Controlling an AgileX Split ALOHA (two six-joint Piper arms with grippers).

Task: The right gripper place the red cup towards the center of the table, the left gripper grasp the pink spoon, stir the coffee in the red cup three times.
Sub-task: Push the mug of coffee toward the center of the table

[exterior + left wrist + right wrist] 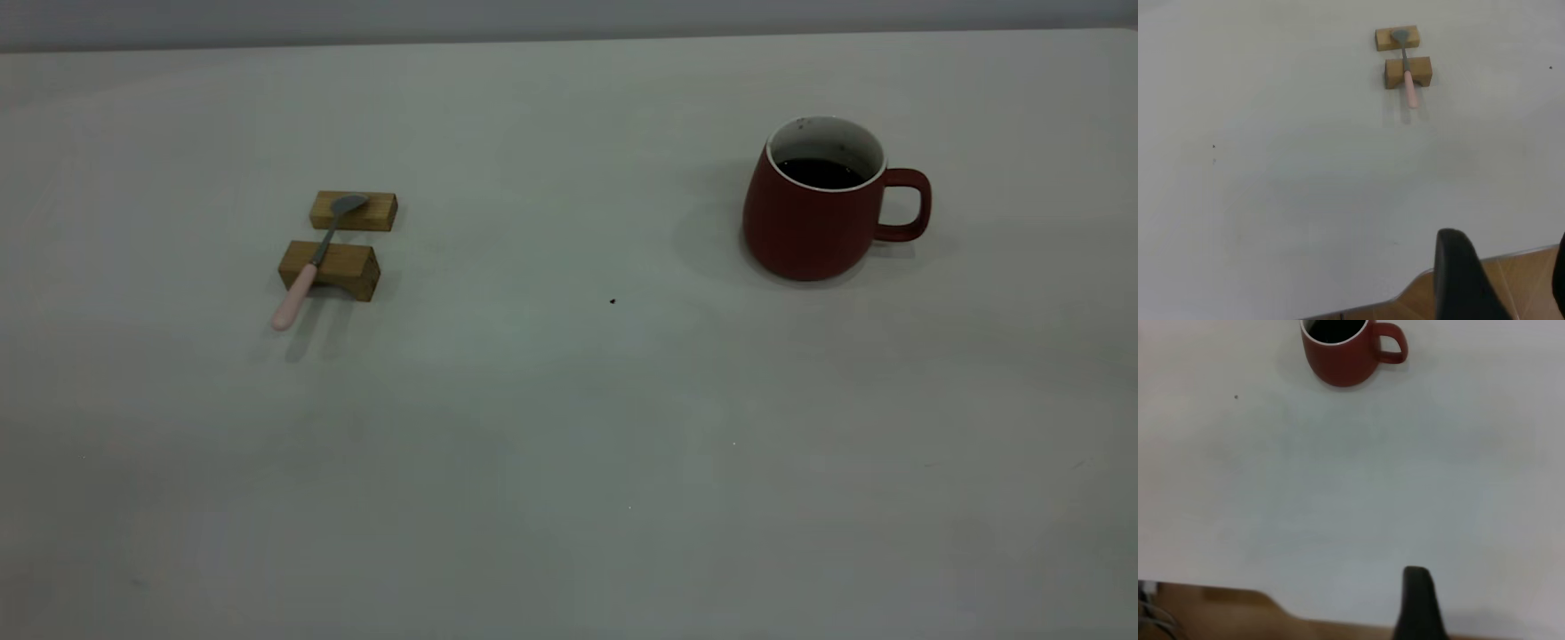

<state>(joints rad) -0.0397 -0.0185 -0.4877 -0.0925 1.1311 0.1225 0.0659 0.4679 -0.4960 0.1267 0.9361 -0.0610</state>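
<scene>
Red cup (pixel 816 213) sits untouched on table (pixel 569 444) right half, handle facing away from centre, well ahead of right gripper (pixel 1418 603) at the near edge, nothing held, jaw opening: can't tell; left gripper (pixel 1501 277) parked, spread, empty.

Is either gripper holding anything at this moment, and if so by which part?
Nothing is held. The pink spoon lies across two wooden blocks; the red cup stands alone on the table.

left tool (pixel 1511 280) raised, fingers apart; right tool (pixel 1421 603) raised, one finger showing
</scene>
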